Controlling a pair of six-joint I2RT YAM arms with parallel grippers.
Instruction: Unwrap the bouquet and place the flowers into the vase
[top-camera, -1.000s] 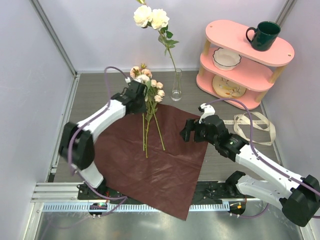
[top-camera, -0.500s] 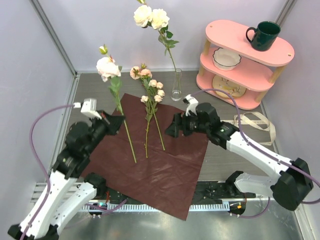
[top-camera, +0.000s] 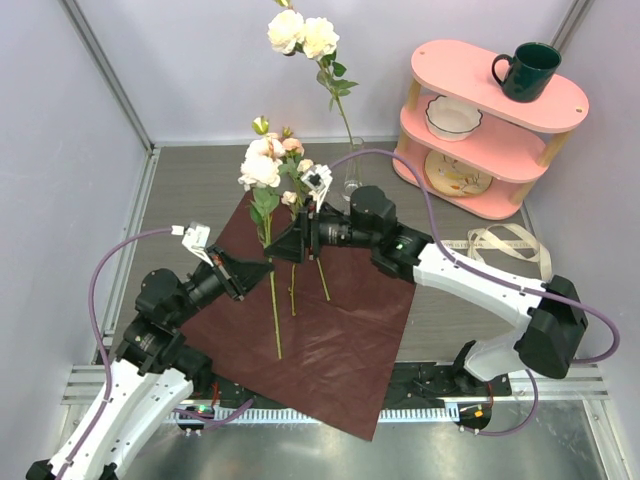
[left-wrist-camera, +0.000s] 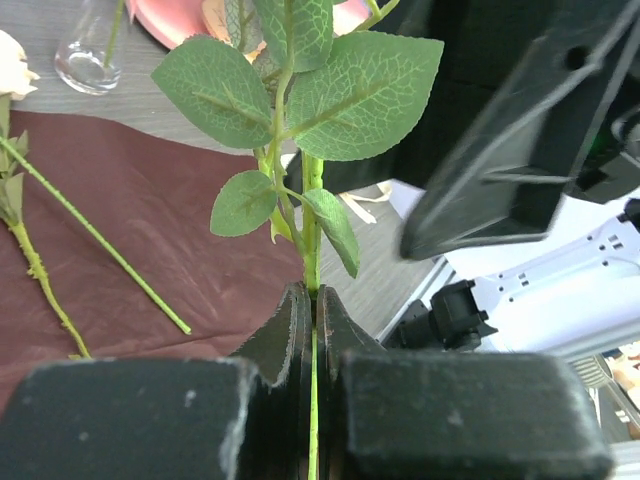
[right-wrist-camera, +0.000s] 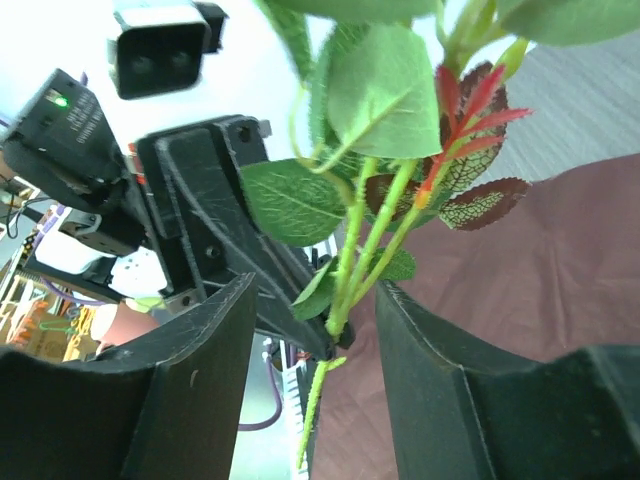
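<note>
My left gripper (top-camera: 266, 266) (left-wrist-camera: 313, 296) is shut on the green stem of a cream-pink rose (top-camera: 260, 168), held upright above the paper. My right gripper (top-camera: 288, 245) (right-wrist-camera: 315, 290) has come in from the right. Its jaws stand open on either side of that stem (right-wrist-camera: 347, 268), just above the left fingers (right-wrist-camera: 215, 215), with a gap on both sides. The bouquet's maroon wrapping paper (top-camera: 330, 330) lies spread flat. More flowers (top-camera: 300, 262) lie on it. The clear vase (top-camera: 352, 172) (left-wrist-camera: 90, 62) stands behind the paper with a cream rose stem (top-camera: 298, 35) in it.
A pink three-tier shelf (top-camera: 560, 110) at the back right carries a dark green mug (top-camera: 526, 70) and a white bowl (top-camera: 452, 117). The beige ribbon (top-camera: 510, 250) lies loose on the table to the right. Grey walls close in the left, back and right sides.
The left arm drew back, then swung its rose right towards the middle. The right gripper travelled left to that stem, and its jaws have narrowed round it.
</note>
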